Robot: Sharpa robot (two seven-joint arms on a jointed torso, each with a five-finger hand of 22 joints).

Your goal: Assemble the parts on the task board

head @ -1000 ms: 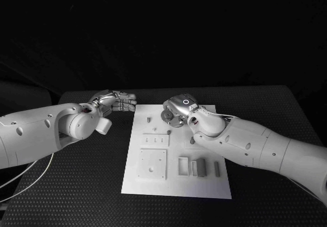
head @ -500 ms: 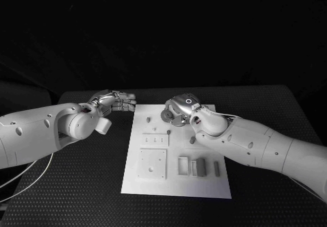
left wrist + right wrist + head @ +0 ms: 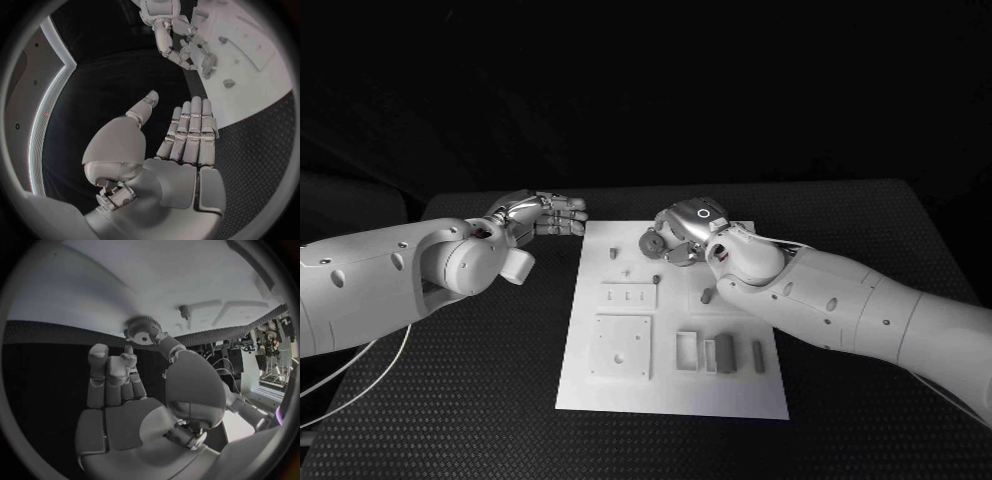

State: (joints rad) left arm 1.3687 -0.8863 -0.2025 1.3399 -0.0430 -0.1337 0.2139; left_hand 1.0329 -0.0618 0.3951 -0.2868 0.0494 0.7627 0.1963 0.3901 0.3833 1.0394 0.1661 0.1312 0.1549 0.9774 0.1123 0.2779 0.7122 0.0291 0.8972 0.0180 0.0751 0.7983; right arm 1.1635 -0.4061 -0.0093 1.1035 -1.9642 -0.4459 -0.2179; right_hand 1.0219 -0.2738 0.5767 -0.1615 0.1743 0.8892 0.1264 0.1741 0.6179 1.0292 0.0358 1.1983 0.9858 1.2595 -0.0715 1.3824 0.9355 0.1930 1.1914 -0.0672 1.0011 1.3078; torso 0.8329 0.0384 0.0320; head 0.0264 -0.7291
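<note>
Right hand (image 3: 678,236) is beside a grey gear (image 3: 141,330) that rests on the board, hovering over the task board (image 3: 672,390) at its 12 o'clock end. Left hand (image 3: 164,155), at the board's 10 o'clock, is waiting empty, fingers pressed together, thumb apart.

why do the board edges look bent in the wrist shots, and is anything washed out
Both wrist views are fisheye circles, so the board's straight edges curve. Right wrist view: the board glares pale above the gear beside the right hand. Head view: dark surround, board edges straight.
</note>
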